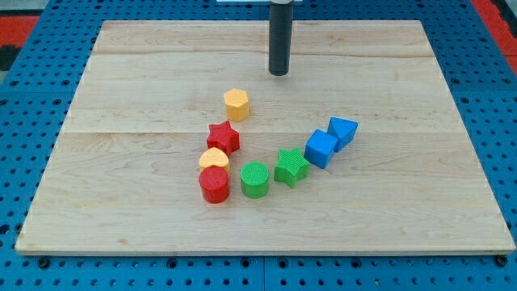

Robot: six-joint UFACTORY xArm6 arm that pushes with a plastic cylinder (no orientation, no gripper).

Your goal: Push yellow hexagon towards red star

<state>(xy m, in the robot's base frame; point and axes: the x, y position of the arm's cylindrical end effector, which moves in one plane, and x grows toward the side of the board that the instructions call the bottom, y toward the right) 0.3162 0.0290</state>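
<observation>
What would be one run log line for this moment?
tip: top-right of yellow hexagon, apart | red star: below hexagon, apart | push: not begun

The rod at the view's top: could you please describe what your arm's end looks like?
Only the end of my arm shows: a straight, smooth, dark grey to black cylindrical rod coming in from the view's top edge. My tip is cut flat, with no fingers. No cables, markings or labels are visible on it. The rest of the arm is out of frame.

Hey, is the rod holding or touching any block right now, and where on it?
Nothing is held. My tip stands apart from the yellow hexagon, toward the view's top right.
</observation>
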